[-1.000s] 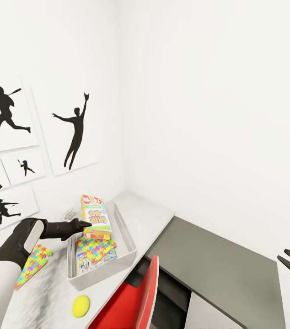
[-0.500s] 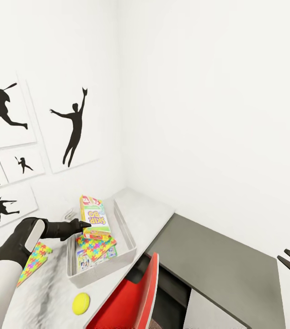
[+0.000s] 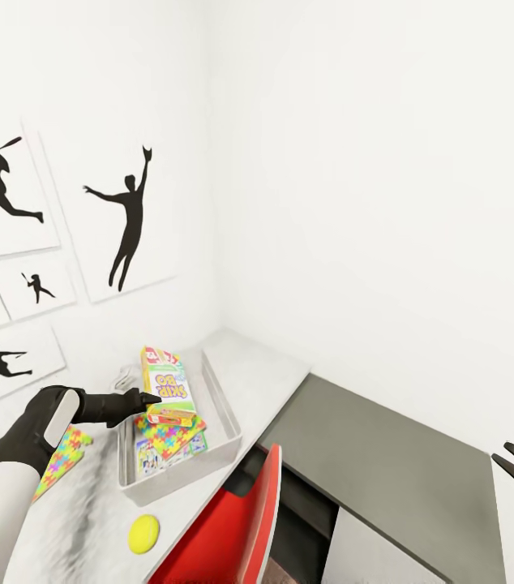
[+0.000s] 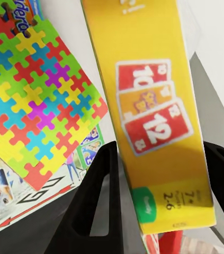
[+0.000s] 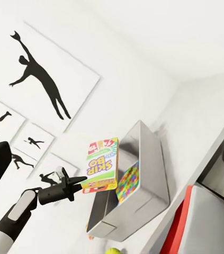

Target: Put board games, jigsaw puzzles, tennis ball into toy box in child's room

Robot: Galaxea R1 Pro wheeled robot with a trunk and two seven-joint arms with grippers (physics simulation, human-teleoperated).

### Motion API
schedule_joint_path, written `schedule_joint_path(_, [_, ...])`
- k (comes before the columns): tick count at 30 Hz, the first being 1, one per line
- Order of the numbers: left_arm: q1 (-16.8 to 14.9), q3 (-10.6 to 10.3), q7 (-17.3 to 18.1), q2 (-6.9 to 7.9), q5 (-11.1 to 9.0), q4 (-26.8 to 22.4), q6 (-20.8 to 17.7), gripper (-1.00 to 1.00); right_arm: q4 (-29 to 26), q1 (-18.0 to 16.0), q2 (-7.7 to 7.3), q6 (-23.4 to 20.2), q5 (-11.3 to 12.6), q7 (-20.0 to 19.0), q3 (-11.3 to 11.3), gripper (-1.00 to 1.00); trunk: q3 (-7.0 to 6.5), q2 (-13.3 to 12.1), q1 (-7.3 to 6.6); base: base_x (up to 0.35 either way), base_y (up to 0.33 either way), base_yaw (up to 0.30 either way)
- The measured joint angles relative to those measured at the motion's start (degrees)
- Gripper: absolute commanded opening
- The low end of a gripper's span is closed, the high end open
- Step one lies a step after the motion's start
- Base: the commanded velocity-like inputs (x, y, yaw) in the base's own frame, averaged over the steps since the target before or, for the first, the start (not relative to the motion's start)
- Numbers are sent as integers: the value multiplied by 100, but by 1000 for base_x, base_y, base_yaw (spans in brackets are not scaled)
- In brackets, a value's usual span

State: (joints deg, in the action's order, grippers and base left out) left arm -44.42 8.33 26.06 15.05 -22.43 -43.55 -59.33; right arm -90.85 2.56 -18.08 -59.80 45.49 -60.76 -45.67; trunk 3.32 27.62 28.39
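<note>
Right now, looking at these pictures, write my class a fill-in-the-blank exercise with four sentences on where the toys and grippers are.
1. The left gripper holds the ______ box over the toy box.
2. One jigsaw puzzle lies inside the toy box; the other jigsaw puzzle lies on the ______.
3. The tennis ball sits on the table, ______ the toy box.
4. The chair at the table is coloured ______.

Missing words: SKIP-BO; table; outside; red

Red chair [image 3: 241, 527], dark grey side cabinet [image 3: 379, 462], silhouette wall posters [image 3: 123, 215].
</note>
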Motion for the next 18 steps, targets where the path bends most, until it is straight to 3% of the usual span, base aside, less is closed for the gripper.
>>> schedule_joint_path(18, [-6,-7,5,0,-5,-3,-13,-100,0,-1,0,0,0,1,-1,100,168,0,0,0,0,0])
